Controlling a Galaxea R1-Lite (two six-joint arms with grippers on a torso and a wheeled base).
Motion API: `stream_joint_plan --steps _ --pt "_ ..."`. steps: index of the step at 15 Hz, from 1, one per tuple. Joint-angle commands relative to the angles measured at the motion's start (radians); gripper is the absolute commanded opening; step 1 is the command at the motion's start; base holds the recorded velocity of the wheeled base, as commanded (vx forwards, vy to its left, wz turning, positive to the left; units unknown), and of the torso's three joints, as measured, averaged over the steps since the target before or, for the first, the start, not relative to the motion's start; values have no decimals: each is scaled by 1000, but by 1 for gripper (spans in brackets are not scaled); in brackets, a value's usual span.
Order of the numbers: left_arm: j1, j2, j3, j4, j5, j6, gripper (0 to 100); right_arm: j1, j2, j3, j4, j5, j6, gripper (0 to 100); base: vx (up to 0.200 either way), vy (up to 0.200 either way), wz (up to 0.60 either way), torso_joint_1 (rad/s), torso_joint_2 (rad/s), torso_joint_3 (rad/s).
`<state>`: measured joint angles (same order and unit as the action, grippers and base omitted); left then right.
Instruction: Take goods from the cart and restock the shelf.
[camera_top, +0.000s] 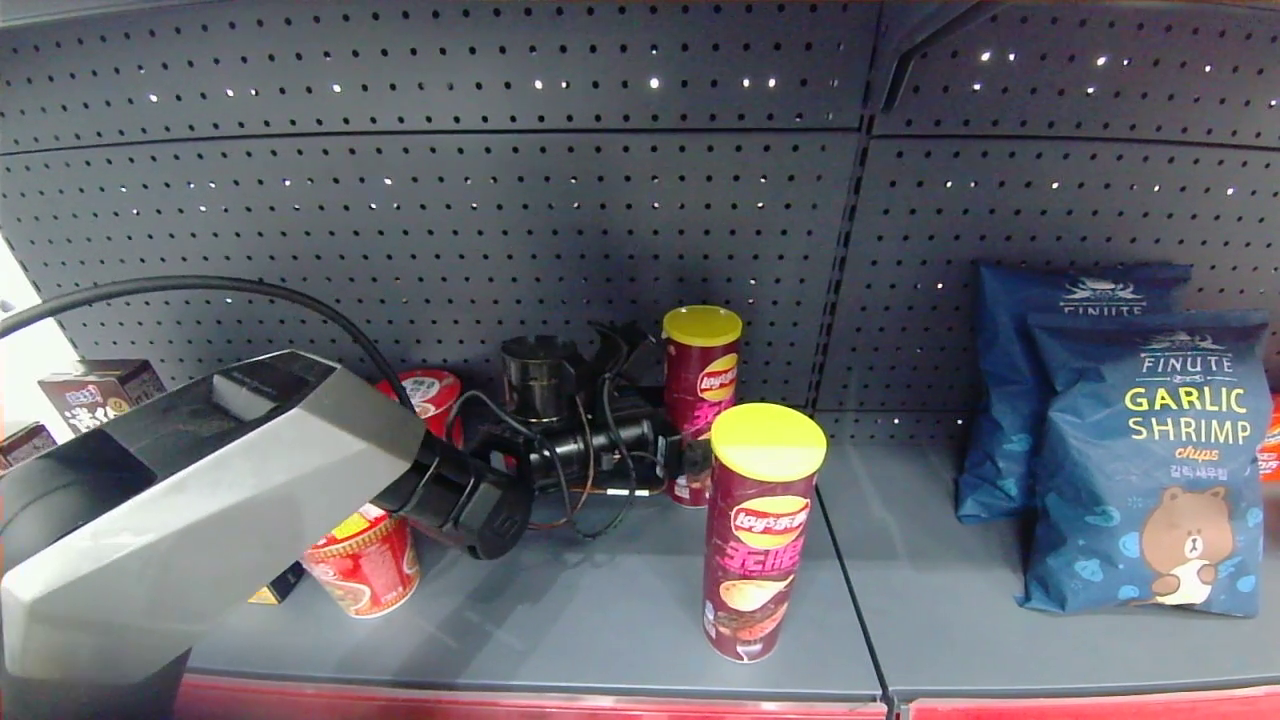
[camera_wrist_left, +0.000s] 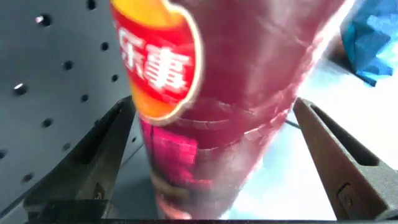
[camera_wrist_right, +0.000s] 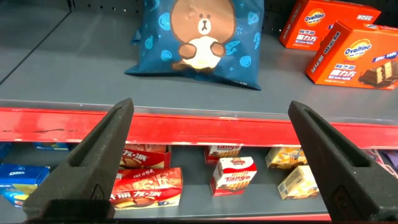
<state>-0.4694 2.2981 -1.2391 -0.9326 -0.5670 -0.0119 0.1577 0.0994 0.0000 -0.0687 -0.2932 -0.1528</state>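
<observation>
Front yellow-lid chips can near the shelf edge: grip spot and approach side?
Front can: likely mid-body, closing side to side, approached from the open front of the shelf. It stands upright, tall and round, bare shelf either side; the rear can and left gripper crowd behind it.

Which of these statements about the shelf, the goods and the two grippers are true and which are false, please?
1. The front dark red cylindrical chips can with a yellow lid stands upright on the grey metal shelf. True.
2. The right gripper holds a snack bag. False: it is open and empty.
3. The rear chips can sits between the fingers of the left gripper. True.
4. The blue crinkly snack bags stand left of the cans. False: those bags stand to the right.
</observation>
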Motion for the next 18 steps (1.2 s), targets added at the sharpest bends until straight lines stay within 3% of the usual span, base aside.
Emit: stream_joint_plan --steps 1,10,11,14,16,18 --pt "0 -58 37 0 18 0 100 0 2 0 0 0 -1 100 0 0 0 0 0 0" --pt "11 -286 245 0 154 -6 100 0 2 0 0 0 -1 100 0 0 0 0 0 0" --pt "11 -315 279 0 257 -13 100 0 0 0 0 0 -1 100 0 0 0 0 0 0" --pt "-2 -342 325 3 394 -10 100 0 0 0 0 0 -1 100 0 0 0 0 0 0" --pt "-17 -350 333 24 536 7 100 0 0 0 0 0 1 100 0 0 0 0 0 0" --pt "-32 -351 342 51 605 21 100 0 2 0 0 0 -1 100 0 0 0 0 0 0"
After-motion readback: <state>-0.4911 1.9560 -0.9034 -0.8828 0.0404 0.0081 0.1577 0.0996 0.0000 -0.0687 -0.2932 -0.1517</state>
